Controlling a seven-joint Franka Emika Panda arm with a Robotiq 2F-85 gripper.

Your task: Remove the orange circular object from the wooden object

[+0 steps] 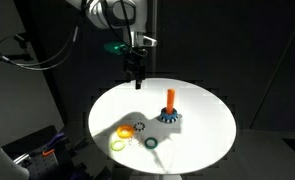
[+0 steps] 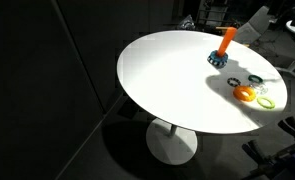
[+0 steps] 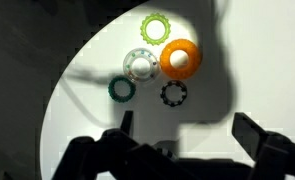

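Note:
The orange peg stands upright in the blue toothed ring on the round white table; it also shows in an exterior view. Nothing sits on the peg. The orange ring lies flat on the table among other rings, apart from the peg. It shows in the wrist view too. My gripper hangs high above the rings on the table, away from the peg. In the wrist view the gripper is open and empty. I cannot make out the peg there.
Around the orange ring lie a yellow-green ring, a pale ring, a teal ring and a black ring. The table edge curves close by. Dark surroundings and cables lie beyond the table.

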